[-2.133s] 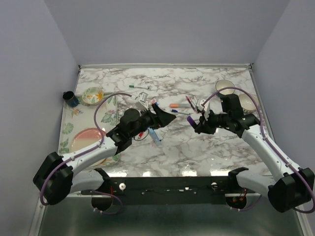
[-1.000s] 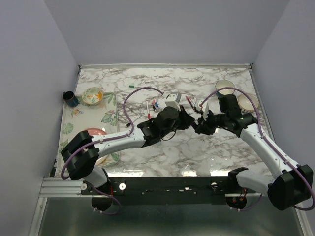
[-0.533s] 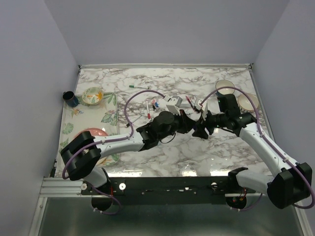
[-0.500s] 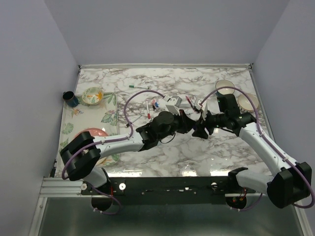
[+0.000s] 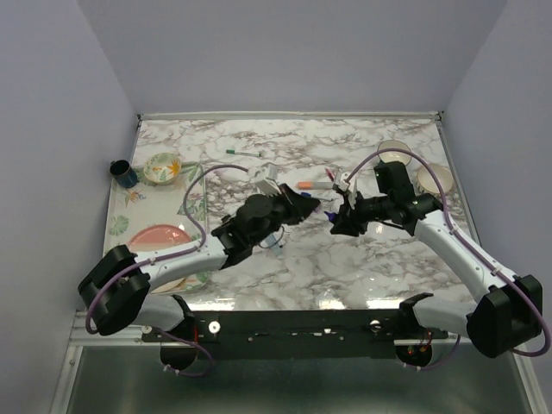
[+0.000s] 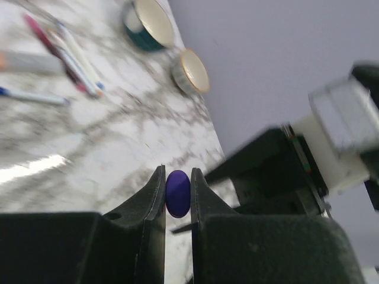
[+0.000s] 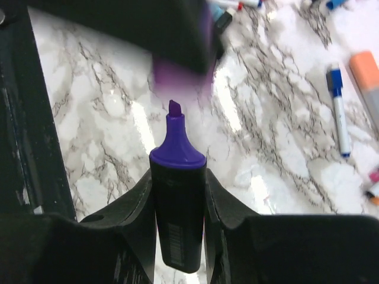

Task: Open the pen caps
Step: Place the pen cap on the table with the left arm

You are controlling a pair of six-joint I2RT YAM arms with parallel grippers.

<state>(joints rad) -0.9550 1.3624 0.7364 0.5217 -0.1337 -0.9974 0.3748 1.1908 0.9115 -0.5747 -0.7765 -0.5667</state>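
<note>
Gripping purple cap (image 6: 177,195), left claw (image 6: 177,175), marker (image 7: 176,151) in right claw (image 7: 176,180) nearby

One purple cap (image 6: 177,193) and one uncapped purple highlighter (image 7: 176,177). Two arms (image 5: 185,259). On the marble surface (image 5: 371,267) there are two round bowls (image 5: 395,152) at the right. At the left are one flowered bowl (image 5: 161,167), one dark cup (image 5: 123,173), one pink plate (image 5: 155,235) and one tray (image 5: 121,228). At least four loose pens (image 5: 246,153) show: green, orange, red, blue. The huddle beside them is too small to count.

Plain lavender walls (image 5: 293,52), marble-patterned table (image 5: 345,267), glare (image 5: 285,297) perhaps from overhead light
</note>
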